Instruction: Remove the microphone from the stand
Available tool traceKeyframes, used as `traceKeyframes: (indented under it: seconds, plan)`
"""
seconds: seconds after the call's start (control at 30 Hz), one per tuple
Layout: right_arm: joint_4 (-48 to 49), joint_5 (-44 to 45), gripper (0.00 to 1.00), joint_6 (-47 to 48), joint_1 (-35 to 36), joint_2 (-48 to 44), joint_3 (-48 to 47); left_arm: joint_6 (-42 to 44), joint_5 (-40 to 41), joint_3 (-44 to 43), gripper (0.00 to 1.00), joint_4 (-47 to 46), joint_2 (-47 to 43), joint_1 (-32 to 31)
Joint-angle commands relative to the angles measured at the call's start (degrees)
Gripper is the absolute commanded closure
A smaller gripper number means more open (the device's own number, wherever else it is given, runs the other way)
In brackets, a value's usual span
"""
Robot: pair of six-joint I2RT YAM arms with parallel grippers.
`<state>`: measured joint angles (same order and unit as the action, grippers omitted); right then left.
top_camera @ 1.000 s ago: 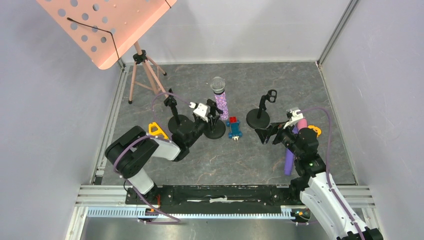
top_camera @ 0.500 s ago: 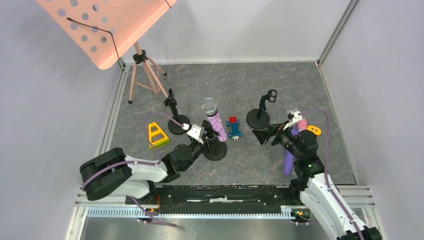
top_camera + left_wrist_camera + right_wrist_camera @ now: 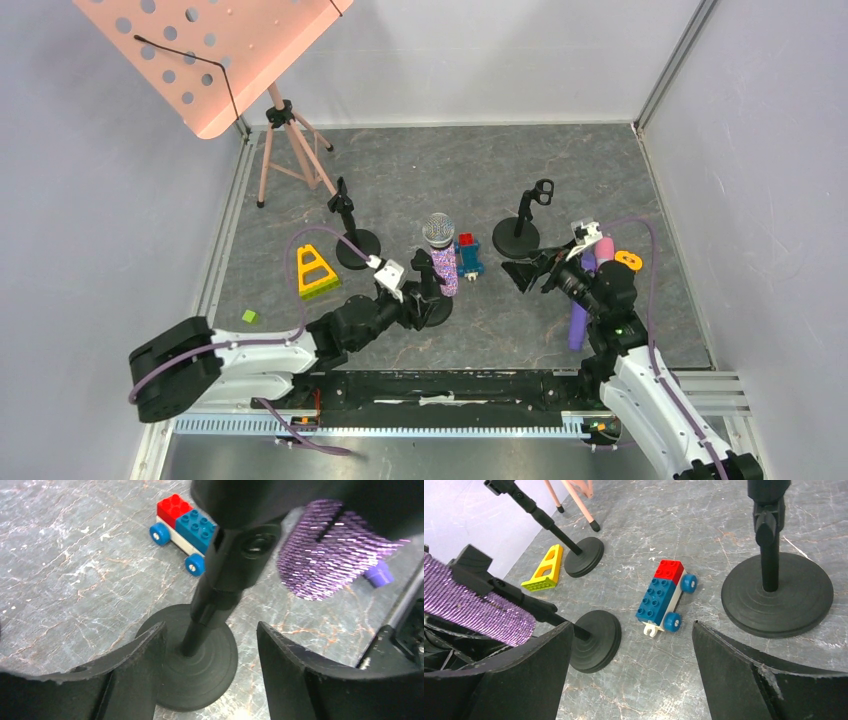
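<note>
The pink music stand [image 3: 210,55] towers over the far left corner of the grey marbled table [image 3: 560,170]. Three black desk stands are on the table. The left stand [image 3: 352,240] and the right stand [image 3: 520,228] carry nothing. The middle stand [image 3: 200,665] holds the glittery purple microphone [image 3: 441,256] in its clip, tilted, with the silver head uppermost.

My left gripper [image 3: 210,630] is spread, one finger on each side of the middle stand's post and neither touching it. My right gripper [image 3: 631,630] gapes wide with nothing in it, just beside the right stand's base and facing the microphone.

A purple tube [image 3: 578,325] lies beside my right arm. The toy brick car [image 3: 664,600] sits just to the right of the microphone, between the two grippers. A yellow triangular brick [image 3: 315,270] lies near the left stand, and a small green brick [image 3: 249,316] is nearer my left arm.
</note>
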<state>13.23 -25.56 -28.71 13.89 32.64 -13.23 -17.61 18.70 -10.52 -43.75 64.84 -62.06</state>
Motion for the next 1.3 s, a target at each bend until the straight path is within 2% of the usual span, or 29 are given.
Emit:
traceKeyframes:
  seconds: [0.0,0.07,0.17,0.3,0.43,0.6,0.77,0.83,0.93,1.07,1.27]
  plan:
    - [3.03,-5.13,0.07,1.94,0.35,-1.76,-0.55,5.60,-6.22,0.23,0.20,8.35,-8.75,0.13]
    - [4.59,-8.81,0.07,3.17,0.35,-2.67,0.21,7.40,-8.50,-0.22,0.08,14.23,-13.33,0.61]
    - [4.69,-11.16,0.06,4.57,0.34,-3.50,0.31,9.71,-14.88,-1.78,0.01,20.96,-19.39,2.93]
    - [5.08,-11.64,0.06,4.18,0.35,-3.30,0.35,11.54,-24.72,-2.18,0.00,23.54,-23.81,10.27]
    - [4.88,-11.18,0.06,3.59,0.35,-2.01,0.28,12.68,-38.75,-4.28,0.00,24.37,-23.08,20.62]
    - [4.91,-10.55,0.07,3.10,0.36,-0.70,0.25,20.44,-48.48,-9.37,0.00,25.44,-16.15,24.06]
    - [4.57,-10.31,0.07,2.80,0.43,-0.44,-0.10,23.13,-54.96,-10.79,0.04,20.21,-9.99,25.44]
    - [4.22,-10.16,0.07,2.78,0.38,-1.02,-0.14,24.23,-58.79,-12.40,0.09,19.25,-6.36,26.57]
    - [4.21,-9.62,0.07,2.87,0.40,-1.19,-0.06,24.49,-60.45,-14.03,0.14,18.11,-2.91,27.37]
    - [4.10,-9.60,0.07,2.96,0.44,-0.55,-0.12,23.23,-61.87,-13.57,0.15,11.74,0.84,27.41]
    - [4.19,-9.24,0.07,3.11,0.39,0.16,-0.08,22.54,-63.70,-14.63,0.28,8.62,5.34,27.59]
